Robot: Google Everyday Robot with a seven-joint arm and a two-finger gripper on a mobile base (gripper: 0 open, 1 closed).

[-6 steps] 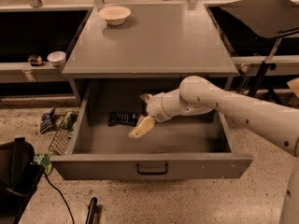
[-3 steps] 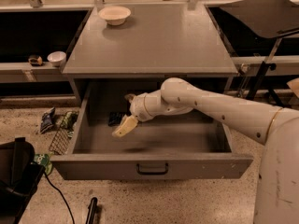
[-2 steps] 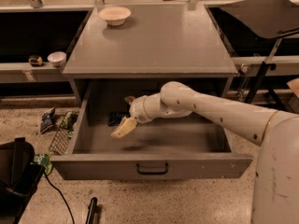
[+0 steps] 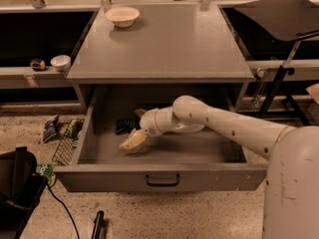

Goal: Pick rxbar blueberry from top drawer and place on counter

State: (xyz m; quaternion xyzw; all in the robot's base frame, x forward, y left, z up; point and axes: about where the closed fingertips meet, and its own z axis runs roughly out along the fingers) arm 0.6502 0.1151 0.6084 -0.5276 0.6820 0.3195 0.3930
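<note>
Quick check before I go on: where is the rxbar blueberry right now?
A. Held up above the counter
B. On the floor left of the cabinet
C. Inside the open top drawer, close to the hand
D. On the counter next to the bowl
C: the rxbar blueberry lies in the open top drawer, toward its back left, with the hand down in the drawer beside it; no bar shows on the counter.

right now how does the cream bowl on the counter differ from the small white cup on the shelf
The cream bowl is wider and sits on the grey counter; the small white cup is narrower, lower on the side shelf. Both are round, upright. The gripper is inside the open grey drawer.
</note>
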